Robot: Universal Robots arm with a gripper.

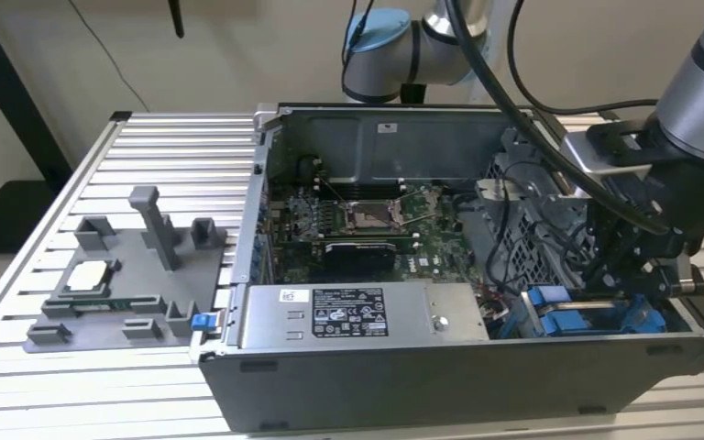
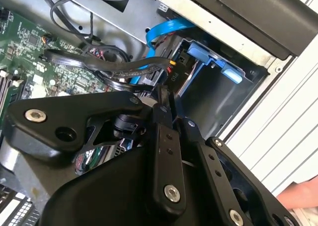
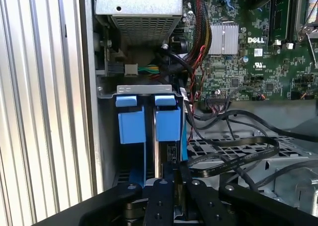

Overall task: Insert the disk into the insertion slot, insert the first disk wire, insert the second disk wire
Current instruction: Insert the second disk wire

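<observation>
The disk sits inside the insertion slot (image 3: pixel 144 90), a grey metal cage at the case's corner; only its blue carrier tab (image 3: pixel 168 122) (image 2: pixel 214 60) shows, beside a second blue-tabbed carrier (image 3: pixel 131 125). Both blue tabs (image 1: pixel 563 316) appear at the exterior view's lower right. My gripper (image 3: pixel 177 172) (image 2: pixel 168 103) hangs over the disk's end, its fingers (image 3: pixel 163 191) pressed close together on a black wire connector (image 2: pixel 174 75) at the disk's edge. A blue flat wire (image 2: pixel 166 28) (image 3: pixel 184 136) runs along the same spot. In the exterior view the gripper (image 1: pixel 631 275) reaches down into the case.
The open case holds the motherboard (image 1: pixel 352 215), a labelled power supply (image 1: pixel 352 313) and loose black cables (image 3: pixel 233 154) beside the cage. A grey fixture plate (image 1: pixel 120 275) lies on the slatted table at the exterior view's left. Part of a hand (image 2: pixel 300 196) shows outside the case.
</observation>
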